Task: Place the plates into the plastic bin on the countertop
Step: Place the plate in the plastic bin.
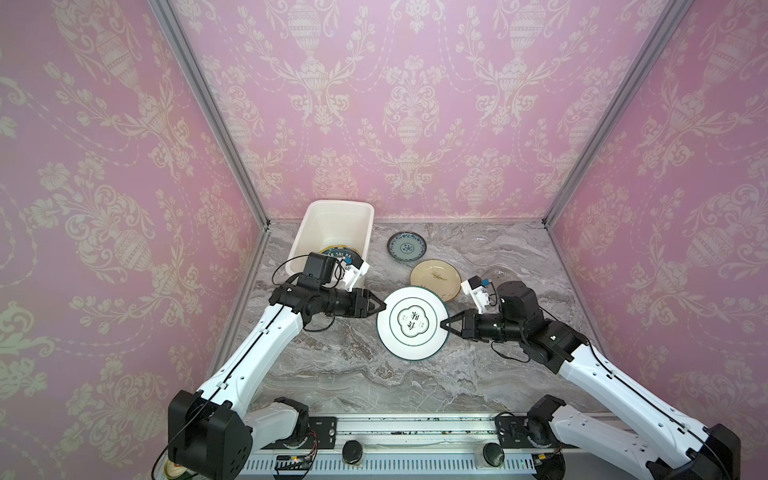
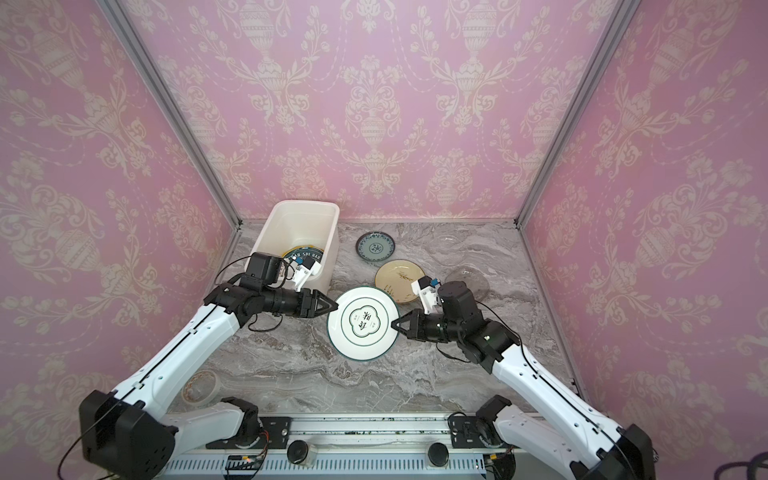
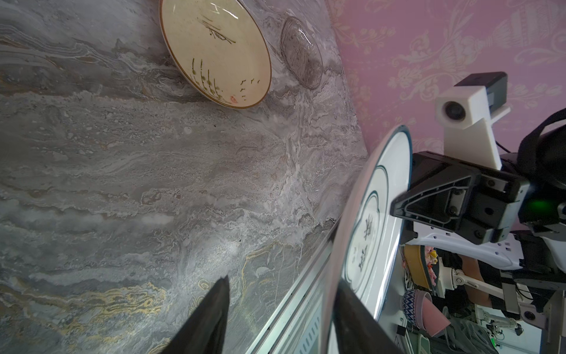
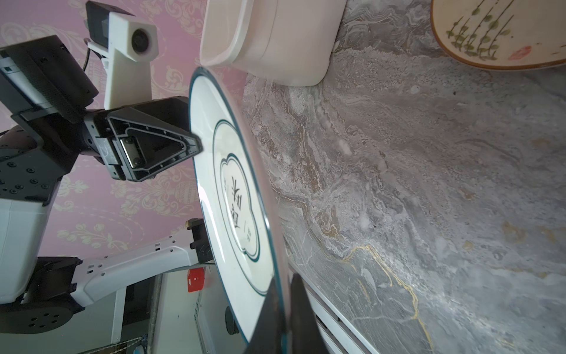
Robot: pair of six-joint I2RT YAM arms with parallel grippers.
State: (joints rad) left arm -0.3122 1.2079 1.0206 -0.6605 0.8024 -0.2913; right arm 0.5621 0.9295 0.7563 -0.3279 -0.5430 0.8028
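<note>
Two robot hands meet at a white dark-rimmed plate (image 1: 412, 328) held off the grey marble tabletop (image 1: 332, 374). The right hand (image 1: 444, 325) is clenched on the plate's rim. The left hand (image 1: 382, 306) is released, its jaws apart astride the opposite rim. The plastic bin (image 1: 328, 220) stands at the back left, just behind the left arm, with a yellow-rimmed plate (image 1: 340, 252) inside. A small teal plate (image 1: 407, 246), a cream plate (image 1: 434, 274) and a smoky glass plate (image 2: 473, 278) lie on the tabletop beyond.
</note>
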